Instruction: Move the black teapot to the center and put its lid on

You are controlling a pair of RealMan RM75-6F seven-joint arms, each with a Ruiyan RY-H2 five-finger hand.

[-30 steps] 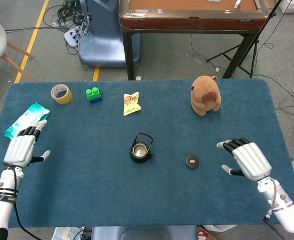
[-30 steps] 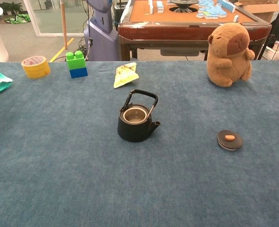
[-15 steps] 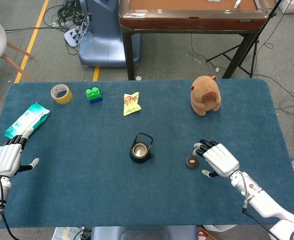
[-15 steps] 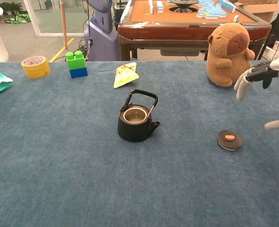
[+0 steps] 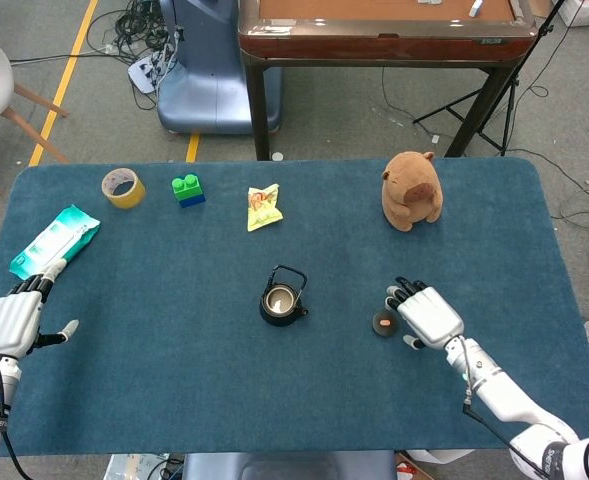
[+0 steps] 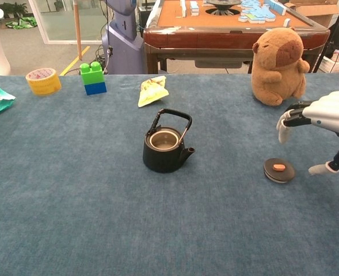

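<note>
You have one teapot (image 5: 282,298), one lid (image 5: 384,323), one tape roll (image 5: 122,187), one green block (image 5: 187,188), one snack packet (image 5: 263,206), one wipes pack (image 5: 54,238), one plush toy (image 5: 412,190).

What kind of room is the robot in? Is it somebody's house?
Probably not a house: more likely a robot lab or test room. Loose cables lie on the grey floor, yellow tape marks it, and a mahjong table and a tripod stand are behind the blue table.
</note>
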